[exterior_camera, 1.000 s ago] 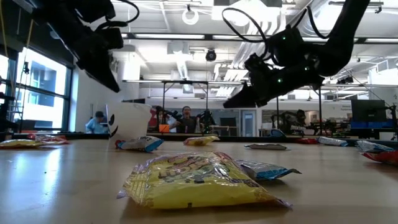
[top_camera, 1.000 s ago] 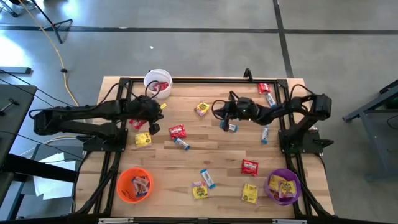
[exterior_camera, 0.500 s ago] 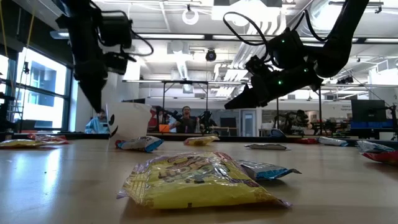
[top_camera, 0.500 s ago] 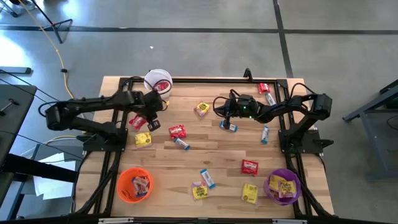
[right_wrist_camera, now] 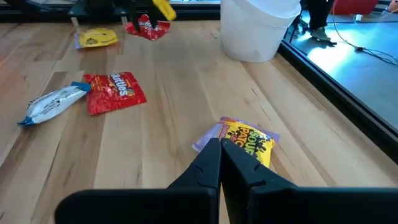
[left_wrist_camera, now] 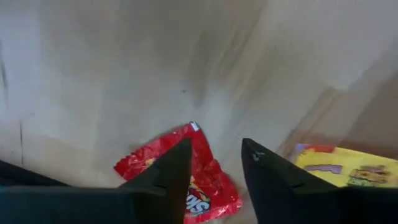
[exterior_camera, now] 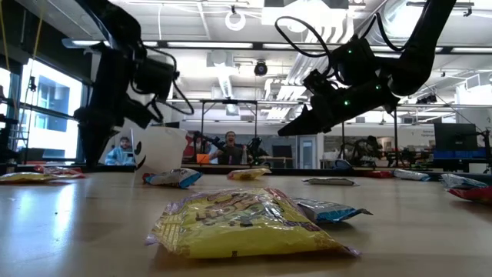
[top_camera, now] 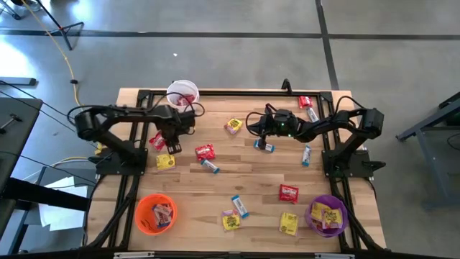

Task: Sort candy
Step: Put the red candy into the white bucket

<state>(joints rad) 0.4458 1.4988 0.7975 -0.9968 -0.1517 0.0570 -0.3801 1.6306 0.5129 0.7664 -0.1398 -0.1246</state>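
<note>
The left claw (top_camera: 175, 126) is hanging over the worktop (top_camera: 259, 176) near its far left corner, just in front of the white cup (top_camera: 182, 96). Its fingers (left_wrist_camera: 163, 180) are standing apart with nothing between them, and a red packet (left_wrist_camera: 186, 177) is lying flat on the wood right beneath them, with a yellow packet (left_wrist_camera: 345, 168) just beside it. In the high view that red packet (top_camera: 158, 142) is sitting near the left edge, the yellow one (top_camera: 165, 161) a little nearer the front. The white cup is holding something red.

Toward the middle, another red packet (top_camera: 205, 151) is lying beside a blue-and-white bar (top_camera: 210, 166). A yellow packet (top_camera: 233, 126) is resting farther back, in front of the right claw.

The right claw (top_camera: 251, 127) is hovering above the worktop's far middle, fingers clenched together and holding nothing. A blue-and-white bar (top_camera: 265, 146) is lying just below its arm.

More candy is lying scattered along the right side and the front: red packets (top_camera: 288, 192), yellow packets (top_camera: 288, 223) and bars (top_camera: 239, 206). The orange cup (top_camera: 155, 214) is standing at the front left corner and the purple cup (top_camera: 327, 216) at the front right, each with candy inside.
</note>
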